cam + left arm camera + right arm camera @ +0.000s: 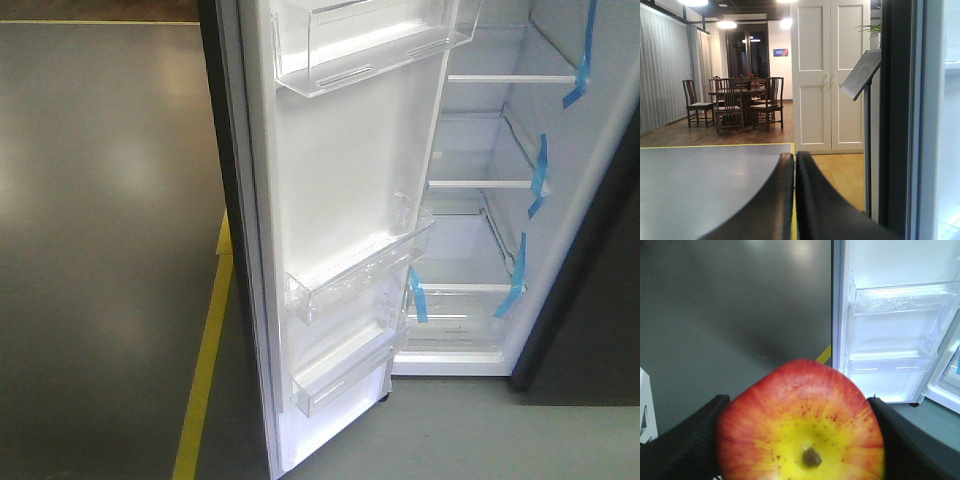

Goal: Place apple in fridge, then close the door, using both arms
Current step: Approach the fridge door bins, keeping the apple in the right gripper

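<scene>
step: carry apple to fridge point(470, 150) | right gripper point(799, 415) clamped on the apple point(802, 425), outside, facing the door bins | left gripper point(795, 172) pressed together, empty | door point(350, 180) wide open | advice: pass clear of the bins point(360, 275), rest apple on a shelf point(480, 184) before releasing

One apple point(800, 420), one fridge point(470, 235), one door point(340, 190), three clear bins point(360, 275), four blue tape strips point(540, 175).
</scene>
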